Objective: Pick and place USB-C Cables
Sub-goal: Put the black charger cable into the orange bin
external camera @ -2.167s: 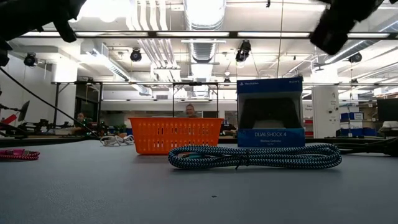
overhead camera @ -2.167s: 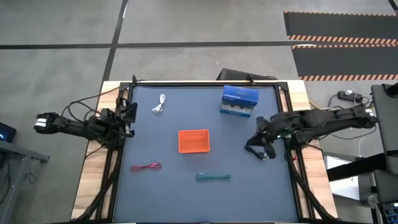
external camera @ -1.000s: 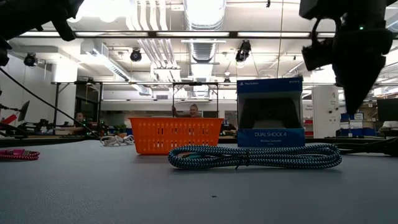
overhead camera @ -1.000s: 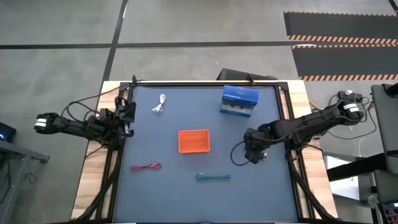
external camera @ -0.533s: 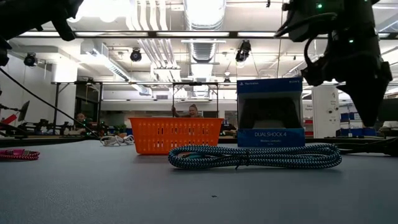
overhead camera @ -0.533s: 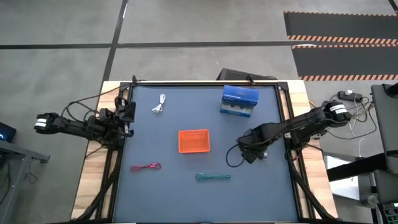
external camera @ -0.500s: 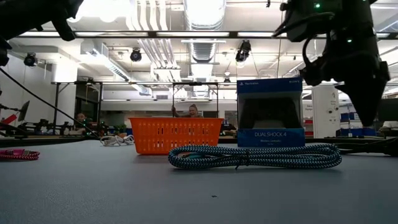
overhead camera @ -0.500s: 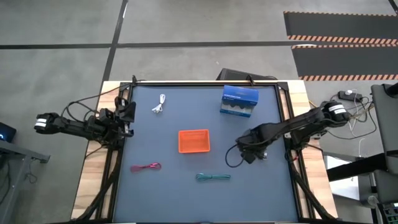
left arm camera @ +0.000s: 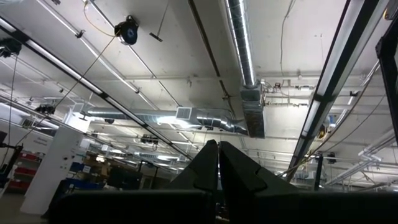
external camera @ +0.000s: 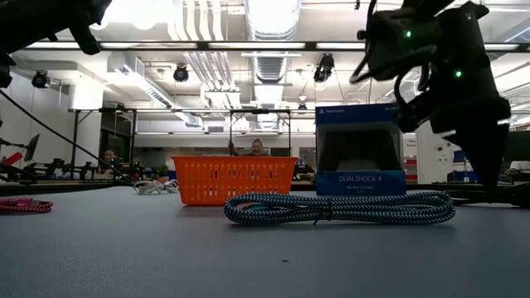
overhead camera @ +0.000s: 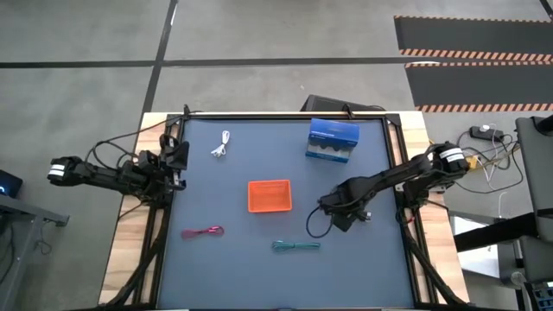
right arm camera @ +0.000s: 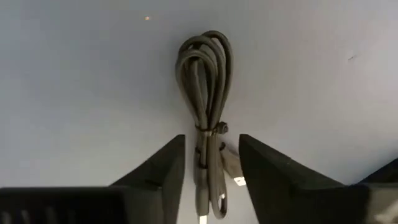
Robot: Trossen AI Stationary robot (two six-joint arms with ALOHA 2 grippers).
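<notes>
A black USB-C cable [right arm camera: 205,81], coiled and tied, lies flat on the dark table. My right gripper [right arm camera: 211,138] hangs open just above it, right of the orange tray [overhead camera: 270,195]; its fingers stand on either side of the cable's tied end and touch nothing. The same gripper [overhead camera: 328,207] points down in the low view [external camera: 489,178]. The teal cable [overhead camera: 296,246], the pink-red cable [overhead camera: 204,232] and the white cable [overhead camera: 221,144] lie loose on the table. My left gripper [overhead camera: 177,155] waits shut at the table's left edge, pointing up.
A blue DualShock box [overhead camera: 333,140] stands at the far right of the table. The table's black frame rails run along its left and right edges. People sit in the room beyond the table's far edge.
My right gripper has travelled toward the table's near edge and has come down closer to the table top. None of the cables on the table has moved.
</notes>
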